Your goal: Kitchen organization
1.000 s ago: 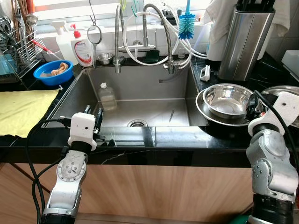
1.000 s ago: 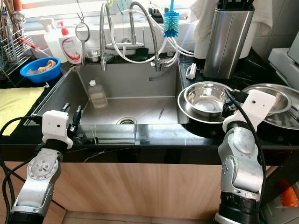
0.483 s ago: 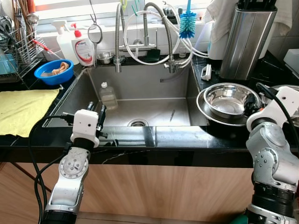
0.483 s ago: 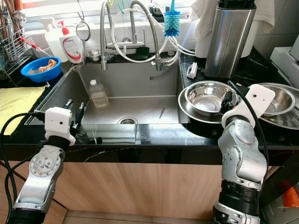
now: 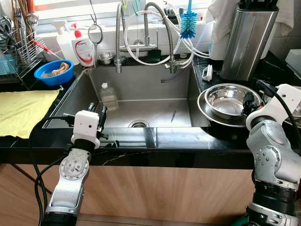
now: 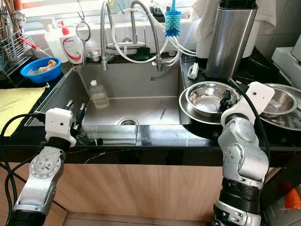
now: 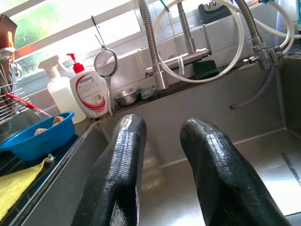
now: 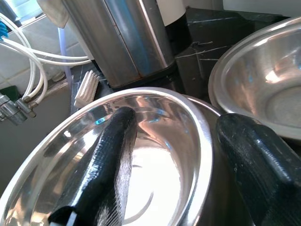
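A shiny steel bowl (image 5: 229,100) sits inside a wider steel dish (image 5: 205,114) on the black counter right of the sink. My right gripper (image 5: 248,101) is open across the bowl's right rim (image 8: 200,141): one finger (image 8: 108,155) is inside the bowl, the other (image 8: 254,155) outside it. My left gripper (image 5: 96,111) hovers at the sink's front left edge, open, with nothing between its fingers (image 7: 122,165). A clear plastic bottle (image 5: 108,96) stands in the sink (image 5: 178,84) ahead of it.
A second steel bowl (image 6: 282,101) lies at the far right. A tall steel knife block (image 5: 247,40) stands behind the bowls. At the left are a yellow cloth (image 5: 23,108), a blue bowl (image 5: 53,73), soap bottles (image 5: 84,49) and a dish rack (image 5: 14,47). Taps and hoses (image 5: 155,33) hang over the sink.
My right gripper has moved slightly left at the bowl's rim. My left gripper rose slightly a second ago and has held still since.
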Motion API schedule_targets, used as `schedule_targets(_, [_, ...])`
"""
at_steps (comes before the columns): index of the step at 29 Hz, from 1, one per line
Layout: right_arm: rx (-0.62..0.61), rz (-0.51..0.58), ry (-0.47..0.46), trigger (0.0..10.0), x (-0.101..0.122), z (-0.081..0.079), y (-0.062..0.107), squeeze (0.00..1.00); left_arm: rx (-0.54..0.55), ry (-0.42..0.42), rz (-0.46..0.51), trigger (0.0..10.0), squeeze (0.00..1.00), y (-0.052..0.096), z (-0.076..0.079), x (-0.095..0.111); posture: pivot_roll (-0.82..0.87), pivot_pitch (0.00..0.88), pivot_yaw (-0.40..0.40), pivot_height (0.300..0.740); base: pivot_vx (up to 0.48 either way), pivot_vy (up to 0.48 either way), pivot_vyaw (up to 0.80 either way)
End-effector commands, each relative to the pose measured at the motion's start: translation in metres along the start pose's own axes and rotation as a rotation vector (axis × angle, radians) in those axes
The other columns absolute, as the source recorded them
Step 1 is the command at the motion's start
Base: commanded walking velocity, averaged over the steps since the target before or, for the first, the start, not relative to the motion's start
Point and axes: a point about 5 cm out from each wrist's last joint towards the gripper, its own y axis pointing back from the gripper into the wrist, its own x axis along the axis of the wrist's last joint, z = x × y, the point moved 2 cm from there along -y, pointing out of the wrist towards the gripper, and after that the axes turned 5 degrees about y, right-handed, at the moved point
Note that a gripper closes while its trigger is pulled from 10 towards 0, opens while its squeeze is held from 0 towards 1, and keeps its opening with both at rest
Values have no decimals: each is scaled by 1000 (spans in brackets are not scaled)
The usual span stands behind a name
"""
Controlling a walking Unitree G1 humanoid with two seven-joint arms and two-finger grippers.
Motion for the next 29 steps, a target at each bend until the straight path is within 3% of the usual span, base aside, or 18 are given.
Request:
schedule_targets(1, [26, -11, 0, 10000, 0, -9, 0, 0, -1, -37, 0, 10000, 0, 0, -4, 2, -152, 0, 93, 740, 0, 0, 0])
schedule_targets(24, [1, -97, 59, 10000, -18, -6, 0, 0, -29, -55, 3, 10000, 0, 0, 1, 2, -145, 0, 90, 740, 0, 0, 0])
schedule_targets(26, [-1, -96, 63, 2980, -18, -6, -1, 0, -32, -56, 1, 10000, 0, 0, 1, 2, -145, 0, 90, 740, 0, 0, 0])
schedule_targets(27, [-2, -96, 63, 0, -17, -5, -1, 0, -34, -56, 1, 10000, 0, 0, 1, 2, -145, 0, 90, 740, 0, 0, 0])
schedule_targets(29, [-3, -97, 63, 0, -17, -5, -1, 0, -36, -57, 0, 10000, 0, 0, 1, 3, -145, 0, 90, 740, 0, 0, 0])
